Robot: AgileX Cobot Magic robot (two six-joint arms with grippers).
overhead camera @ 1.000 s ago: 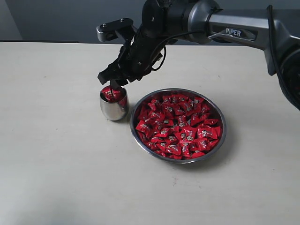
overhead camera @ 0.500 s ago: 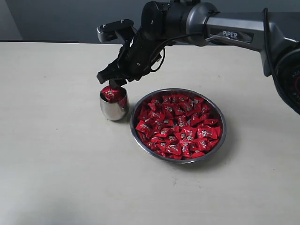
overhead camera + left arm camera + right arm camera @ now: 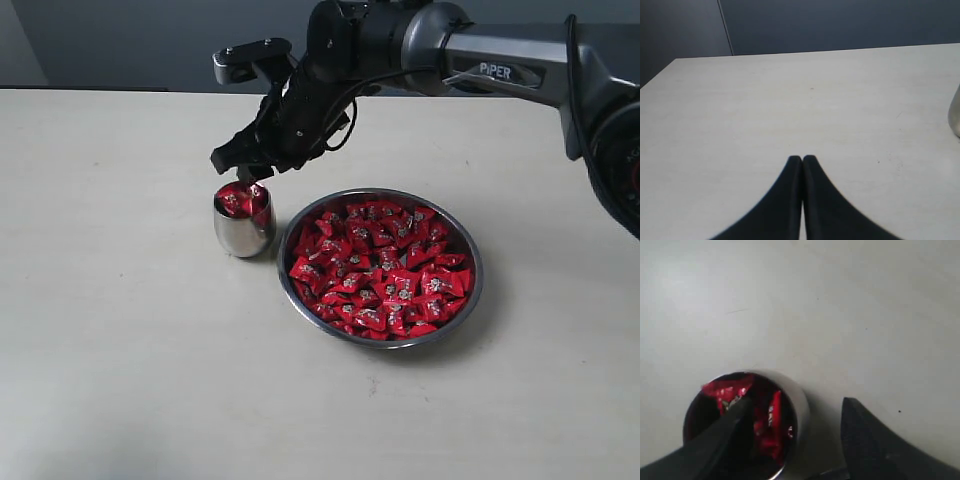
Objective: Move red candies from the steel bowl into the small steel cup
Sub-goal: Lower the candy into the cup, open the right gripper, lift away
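1. Above the small steel cup, between the counter's middle and its far edge, the right hand hangs with its jaws half open and nothing between them.
2. In the right wrist view, one finger of that hand lies across the cup's mouth, while the other sits outside the rim, over bare counter. Whether the finger touches the sweets, I cannot tell.
3. The left hand is high over an open stretch of counter. Its two dark fingers are pressed together and grip nothing.
4. The counter is pale cream and matte, with a few faint specks. Behind its far edge stands a dark blue-grey wall.
5. The steel bowl sits about mid-counter, slightly toward the right edge. It is wide, shallow and shiny, and packed with red candies.
6. The cup stands just beside the bowl, on the side toward the left edge. It is upright, rounded and mirror-bright.
7. More red candies are heaped in the cup, up to its rim. Their wrappers are glossy with small silver-white marks.
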